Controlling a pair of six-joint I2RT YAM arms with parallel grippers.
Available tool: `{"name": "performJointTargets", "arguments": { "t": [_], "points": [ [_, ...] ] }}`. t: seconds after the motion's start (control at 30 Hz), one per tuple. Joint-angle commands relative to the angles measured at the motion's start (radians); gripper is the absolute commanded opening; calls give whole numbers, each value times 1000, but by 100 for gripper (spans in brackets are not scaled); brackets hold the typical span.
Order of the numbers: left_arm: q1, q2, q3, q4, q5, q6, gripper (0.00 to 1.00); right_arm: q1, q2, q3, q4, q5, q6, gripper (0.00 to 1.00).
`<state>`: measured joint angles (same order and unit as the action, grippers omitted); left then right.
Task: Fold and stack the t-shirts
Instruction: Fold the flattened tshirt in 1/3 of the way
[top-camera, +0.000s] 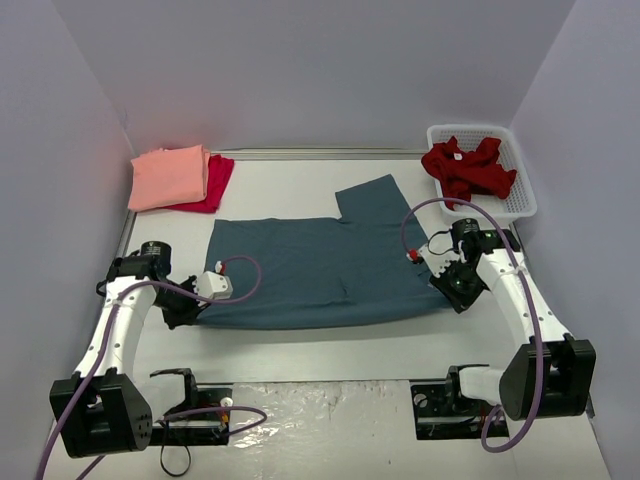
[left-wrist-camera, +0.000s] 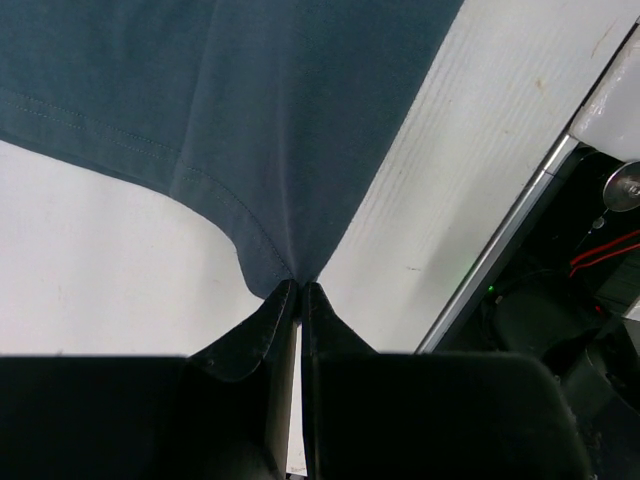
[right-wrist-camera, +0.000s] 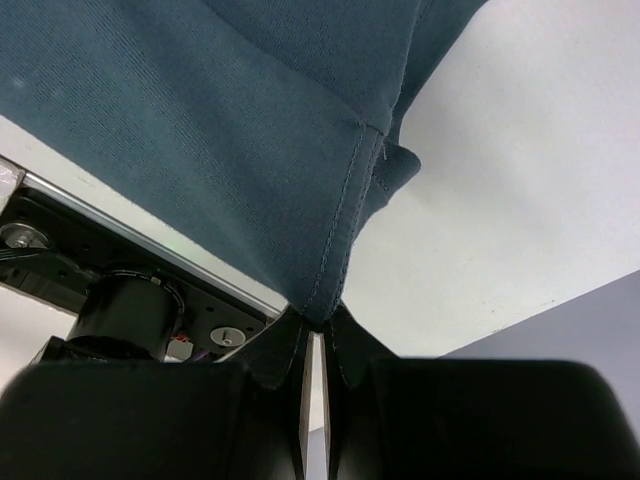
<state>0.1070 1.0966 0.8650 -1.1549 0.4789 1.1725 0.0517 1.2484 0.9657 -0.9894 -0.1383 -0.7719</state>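
Note:
A slate-blue t-shirt (top-camera: 320, 265) lies spread flat across the middle of the table, one sleeve pointing to the back. My left gripper (top-camera: 196, 311) is shut on its near left corner; in the left wrist view the hem (left-wrist-camera: 250, 120) pinches into the closed fingertips (left-wrist-camera: 300, 286). My right gripper (top-camera: 452, 298) is shut on the near right corner, where the stitched hem (right-wrist-camera: 250, 130) runs into the closed tips (right-wrist-camera: 322, 318). At the back left a folded salmon-pink t-shirt (top-camera: 168, 177) rests on a crimson one (top-camera: 214, 180). A dark red t-shirt (top-camera: 468, 167) lies crumpled in the basket.
The white lattice basket (top-camera: 522, 195) stands at the back right against the wall. Grey walls close in the table on the left, back and right. Both arm bases (top-camera: 100, 410) (top-camera: 545, 375) and their cables sit along the near edge.

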Motion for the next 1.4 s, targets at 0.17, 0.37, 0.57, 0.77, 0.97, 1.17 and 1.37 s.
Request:
{"name": "performJointTargets", "arguments": {
  "t": [0.17,0.37,0.57,0.77,0.97,1.17,1.37],
  "points": [
    [11,-32,3,-83,7,58,2,-12,-44,10,-91,22,-13,0],
    [11,-56,-1,-92,12,72,8,-12,-63,18,-101,20,-13,0],
    [11,-84,6,-138,13,118,21,-12,-81,37,-132,16,-33,20],
    [11,-84,46,-203,24,154,24,-12,-99,64,-169,31,-44,32],
    [11,-64,58,-140,10,101,24,-10,-98,94,-167,59,-50,36],
    [16,17,132,-19,84,-66,34,-10,-46,169,-127,48,-41,44],
    [23,181,299,175,176,-338,38,-12,118,301,-54,-23,-9,50]
  ]
}}
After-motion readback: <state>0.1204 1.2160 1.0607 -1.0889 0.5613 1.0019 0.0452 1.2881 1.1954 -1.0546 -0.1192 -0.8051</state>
